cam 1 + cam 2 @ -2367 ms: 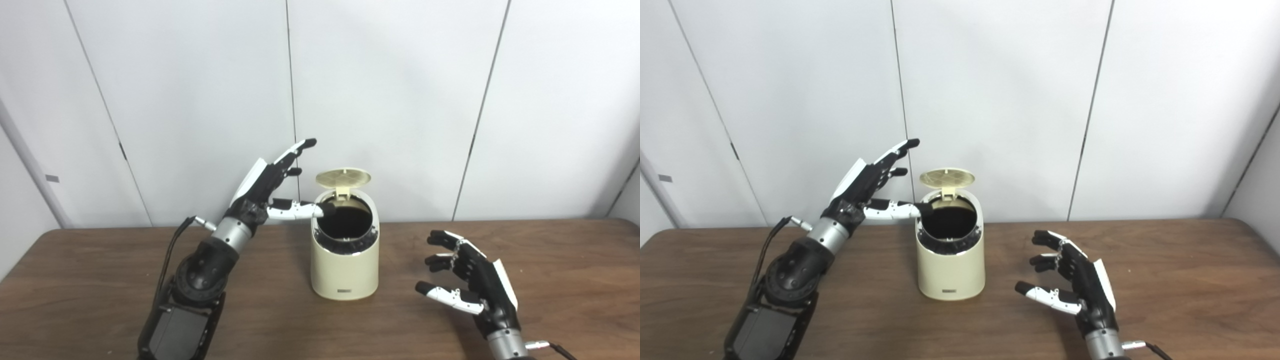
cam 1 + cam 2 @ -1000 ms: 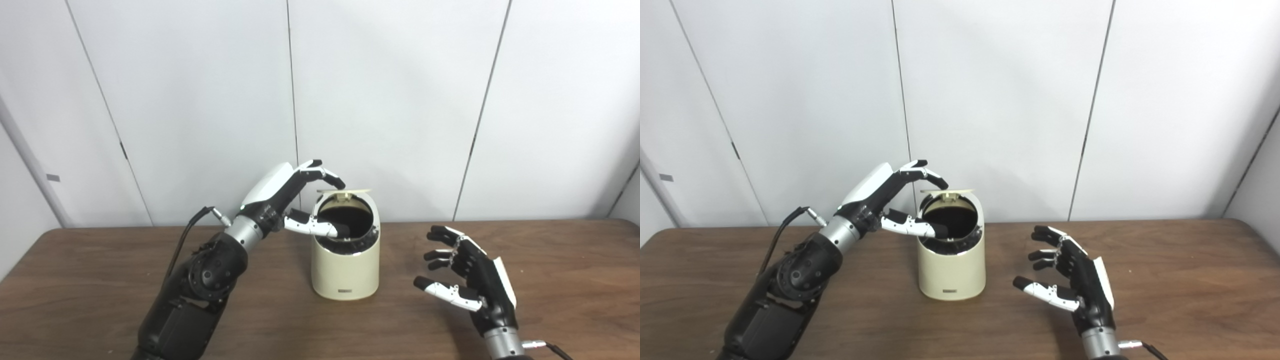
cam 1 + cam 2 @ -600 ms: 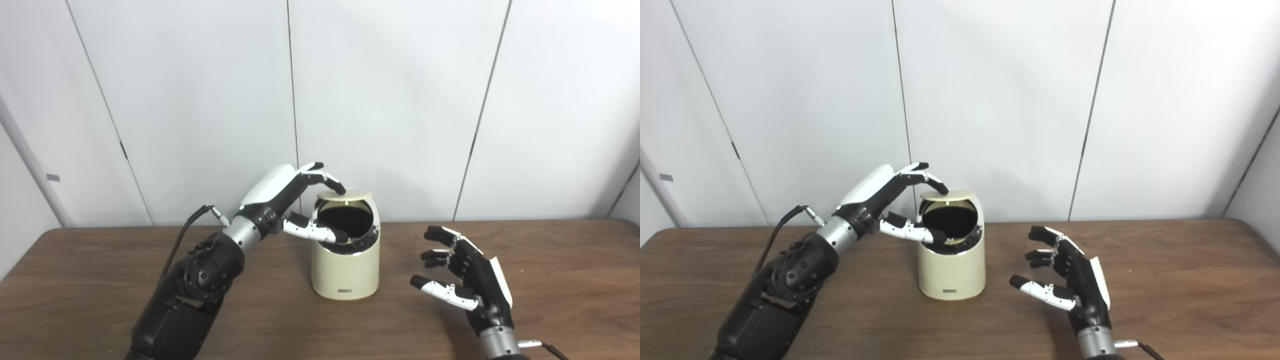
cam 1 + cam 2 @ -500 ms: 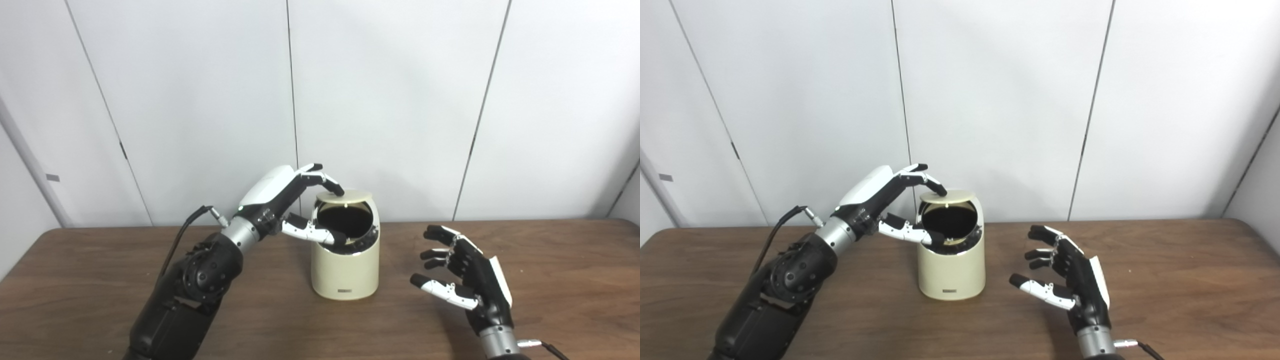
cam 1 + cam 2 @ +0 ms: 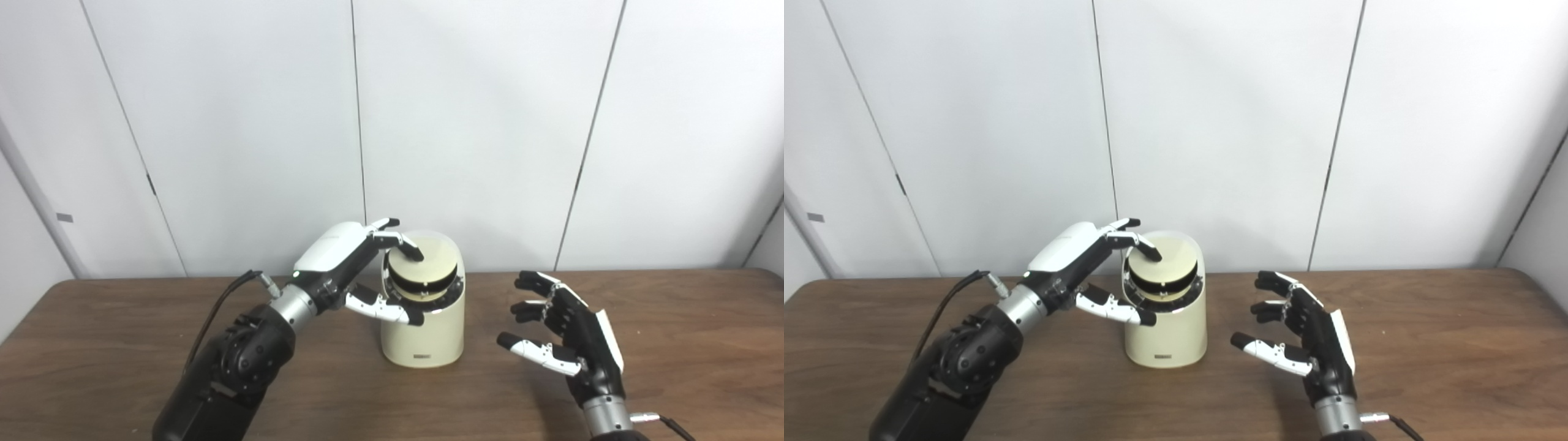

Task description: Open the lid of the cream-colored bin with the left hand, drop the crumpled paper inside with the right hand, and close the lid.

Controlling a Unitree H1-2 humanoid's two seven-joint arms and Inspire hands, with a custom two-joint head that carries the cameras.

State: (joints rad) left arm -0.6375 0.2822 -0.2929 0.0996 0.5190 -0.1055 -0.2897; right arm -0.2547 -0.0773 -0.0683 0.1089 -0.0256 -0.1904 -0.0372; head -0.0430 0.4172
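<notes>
The right robot hand (image 5: 566, 334) hovers over the counter (image 5: 674, 343) near me, fingers spread, empty. Beyond it, the left robot hand (image 5: 358, 266) presses fingertips on the cream bin (image 5: 422, 331)'s lid (image 5: 425, 262), nearly down; holding nothing. Closing step, I'd say: push until it seats. No crumpled paper shows.

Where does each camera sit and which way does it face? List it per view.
Left eye view: on the head, facing forward and down at the table; both arms show.
Right eye view: just to the right, same aim, so the bin sits further left.
Shared: left hand on the lid, right hand open, white wall.
</notes>
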